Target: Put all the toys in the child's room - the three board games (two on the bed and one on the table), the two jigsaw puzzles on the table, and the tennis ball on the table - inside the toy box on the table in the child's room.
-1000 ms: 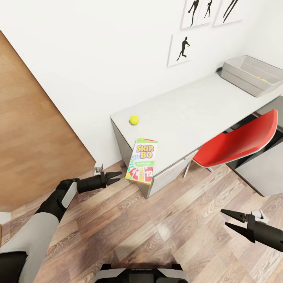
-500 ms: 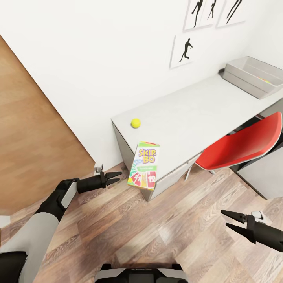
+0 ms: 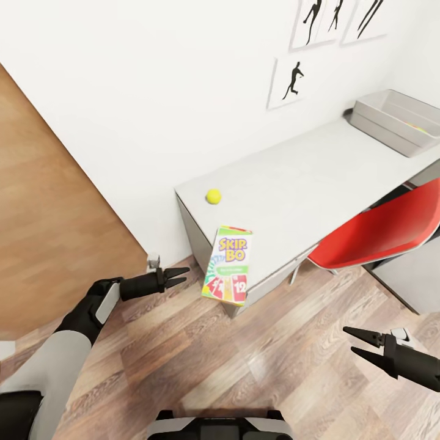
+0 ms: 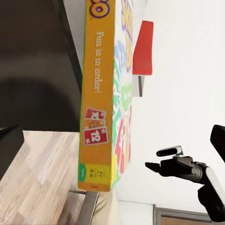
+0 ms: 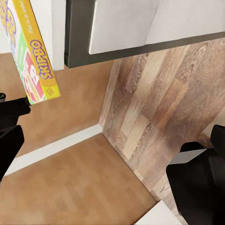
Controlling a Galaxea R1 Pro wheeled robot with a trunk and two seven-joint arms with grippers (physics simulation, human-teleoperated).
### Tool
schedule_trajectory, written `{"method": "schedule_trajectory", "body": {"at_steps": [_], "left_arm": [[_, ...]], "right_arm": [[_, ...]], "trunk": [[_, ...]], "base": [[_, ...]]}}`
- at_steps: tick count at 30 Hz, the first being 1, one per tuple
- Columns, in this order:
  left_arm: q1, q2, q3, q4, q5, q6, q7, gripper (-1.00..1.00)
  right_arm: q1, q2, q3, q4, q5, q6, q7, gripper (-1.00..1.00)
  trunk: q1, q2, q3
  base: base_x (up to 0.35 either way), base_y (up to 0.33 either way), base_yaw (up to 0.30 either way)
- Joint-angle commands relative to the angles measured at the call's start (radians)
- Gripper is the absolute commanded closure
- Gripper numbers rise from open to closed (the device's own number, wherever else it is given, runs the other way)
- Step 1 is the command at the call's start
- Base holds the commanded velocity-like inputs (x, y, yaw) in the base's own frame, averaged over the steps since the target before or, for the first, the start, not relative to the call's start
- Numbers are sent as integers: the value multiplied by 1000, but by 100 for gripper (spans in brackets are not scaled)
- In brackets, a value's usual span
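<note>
The white-green-red SKIP-BO board game lies flat at the near corner of the pale table, its lower end jutting past the edge. In the wrist views the same board game is seen edge-on. The yellow-green tennis ball rests behind it near the wall. The grey toy box stands at the table's far right end. My left gripper hangs open over the floor, left of the game box and apart from it. Low at the right, my right gripper is open and holds nothing.
A red swivel chair is tucked under the table's right half. Grey drawers close the table's left end. A wooden door panel stands at the left. Black silhouette pictures hang on the white wall. Plank floor lies between my arms.
The whole picture has shifted slightly, so the table, ball and game box sit a little lower and further right in view. Both grippers keep their places and stay open.
</note>
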Motion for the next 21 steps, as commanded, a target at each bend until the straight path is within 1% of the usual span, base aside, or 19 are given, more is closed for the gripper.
{"method": "schedule_trajectory", "body": {"at_steps": [1,15,18,21], "left_arm": [[-1,0,0,0,3,5,-1,-100],[-1,-2,-3,1,2,1,0,-100],[-1,-3,-4,1,3,3,0,-100],[-1,-2,-2,1,3,3,0,-100]], "right_arm": [[-1,0,-1,0,10,4,10,-100],[-1,1,-1,-1,10,4,10,-100],[-1,0,-1,-4,10,4,10,-100],[-1,0,0,-6,10,4,10,-100]], "trunk": [[1,-1,-1],[1,-1,-1],[1,-1,-1],[1,-1,-1]], "base": [[85,33,0],[12,5,-2],[0,20,-118],[0,72,-221]]}}
